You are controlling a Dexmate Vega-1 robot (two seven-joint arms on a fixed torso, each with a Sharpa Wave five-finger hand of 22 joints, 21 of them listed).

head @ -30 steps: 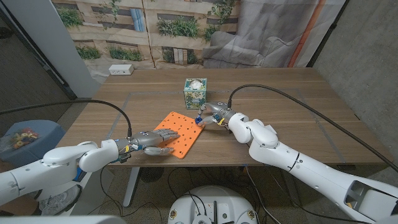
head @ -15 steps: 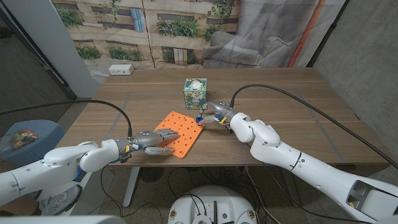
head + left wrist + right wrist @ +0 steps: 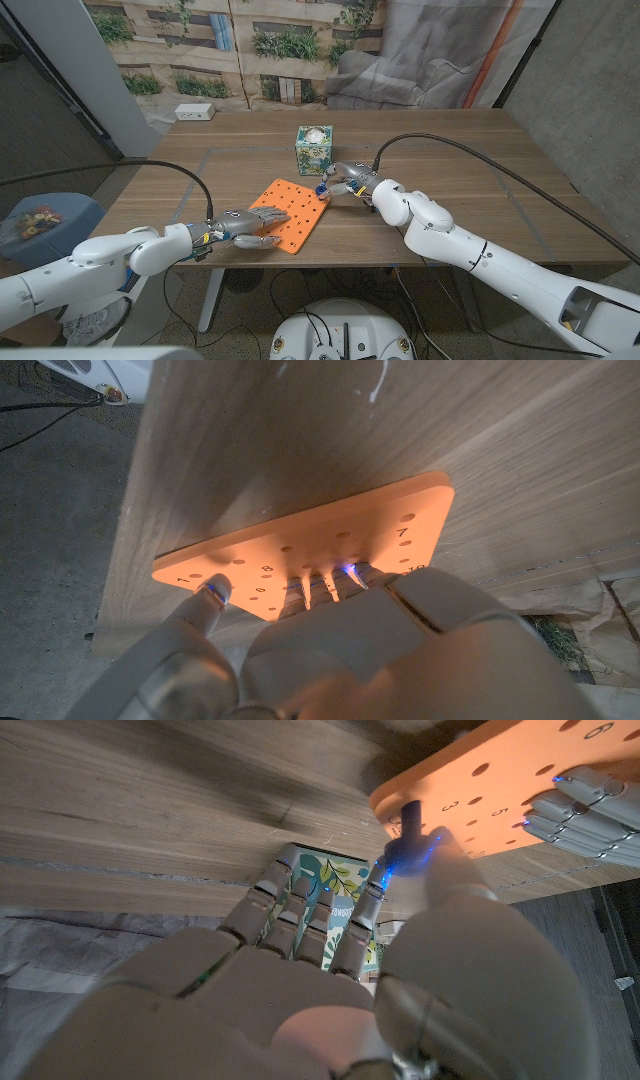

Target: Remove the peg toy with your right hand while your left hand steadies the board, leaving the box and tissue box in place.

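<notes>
The orange peg board (image 3: 296, 206) lies near the table's front edge. My left hand (image 3: 245, 228) rests on its near left part with fingers spread over the numbered holes (image 3: 330, 540). A small dark peg toy (image 3: 321, 190) stands in the board's far right corner. My right hand (image 3: 348, 182) is at that corner. In the right wrist view the thumb and a fingertip pinch the peg (image 3: 410, 818) low down, where a blue light glows, while the other fingers reach toward the tissue box (image 3: 340, 870). The peg stands in the board (image 3: 480, 770).
The patterned tissue box (image 3: 314, 150) stands just beyond the board, close to my right hand. A white box (image 3: 195, 112) sits at the far left of the wooden table (image 3: 450, 170). Black cables arc over both arms. A blue bin stands on the floor at the left.
My right arm has crept slightly away from the board, with the hand staying at the peg. The left hand and board have not moved.
</notes>
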